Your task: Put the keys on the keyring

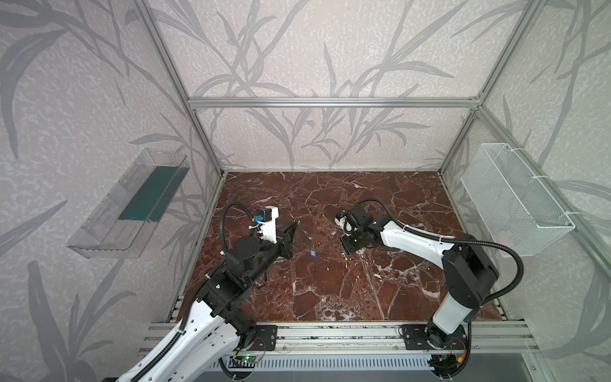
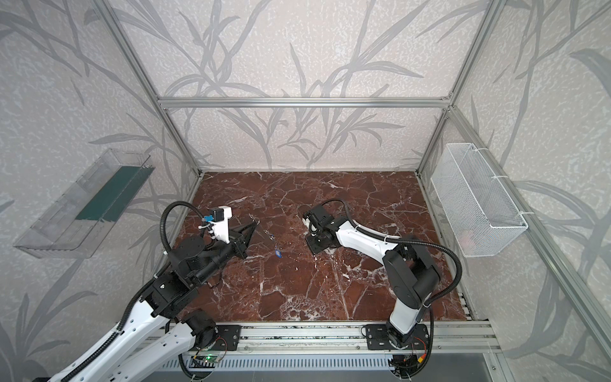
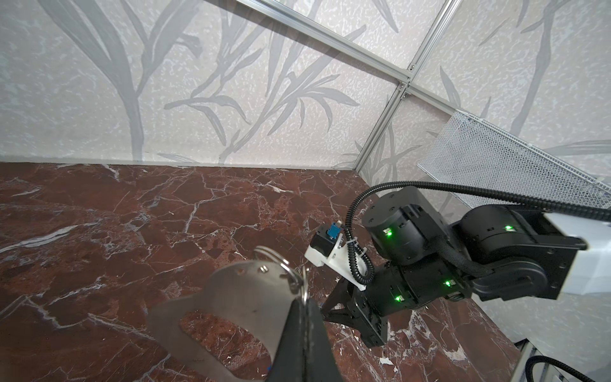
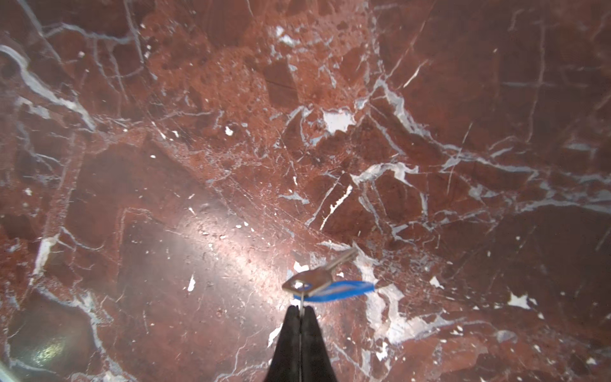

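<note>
Illumination is even and diffuse in both top views, with soft shadows. In the right wrist view, the red-brown marble worktop (image 4: 205,238) carries a glare patch, and the small silver metal key (image 4: 317,274) and its blue plastic tag (image 4: 344,289) appear smeared. In the left wrist view, the flat grey metal keyring (image 3: 244,297) is out of focus.

You face a lab robot cell: aluminium frame (image 1: 330,102), leaf-printed panels (image 1: 330,49), marble-look tabletop (image 1: 330,281), and left arm (image 1: 188,330) and right arm (image 1: 413,238) bolted to a front rail (image 1: 330,334).
</note>
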Robot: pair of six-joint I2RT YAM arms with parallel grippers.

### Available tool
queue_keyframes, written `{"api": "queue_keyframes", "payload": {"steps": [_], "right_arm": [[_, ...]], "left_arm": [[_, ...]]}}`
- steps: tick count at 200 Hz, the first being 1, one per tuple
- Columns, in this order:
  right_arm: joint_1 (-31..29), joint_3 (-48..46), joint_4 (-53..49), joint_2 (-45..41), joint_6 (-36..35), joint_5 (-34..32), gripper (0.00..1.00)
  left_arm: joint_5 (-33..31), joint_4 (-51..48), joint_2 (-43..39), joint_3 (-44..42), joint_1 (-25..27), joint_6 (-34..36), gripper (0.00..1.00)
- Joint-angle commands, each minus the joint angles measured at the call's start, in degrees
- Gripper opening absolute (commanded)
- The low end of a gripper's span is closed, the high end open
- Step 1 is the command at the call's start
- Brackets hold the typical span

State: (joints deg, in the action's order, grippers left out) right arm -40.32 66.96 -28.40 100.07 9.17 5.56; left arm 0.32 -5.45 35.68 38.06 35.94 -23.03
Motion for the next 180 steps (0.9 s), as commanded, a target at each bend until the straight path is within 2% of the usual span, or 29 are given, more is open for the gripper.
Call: {"api": "queue_keyframes", "payload": {"steps": [1, 147, 180], "right_arm": [[0.06, -0.92, -0.86, 0.92, 0.00, 1.22, 0.00], [0.06, -13.52, -0.24, -7.06, 4.25, 1.44, 0.00], [0.06, -12.91, -1.40, -8.31, 4.20, 1.52, 0.00]], "left_arm": [[0.30, 2.46, -0.81, -0.44, 0.00, -0.09, 0.00], [0.49, 3.16, 0.09, -0.59, 0.05, -0.09, 0.00], [0.81, 3.51, 0.52, -0.45, 0.01, -0.18, 0.00]]}}
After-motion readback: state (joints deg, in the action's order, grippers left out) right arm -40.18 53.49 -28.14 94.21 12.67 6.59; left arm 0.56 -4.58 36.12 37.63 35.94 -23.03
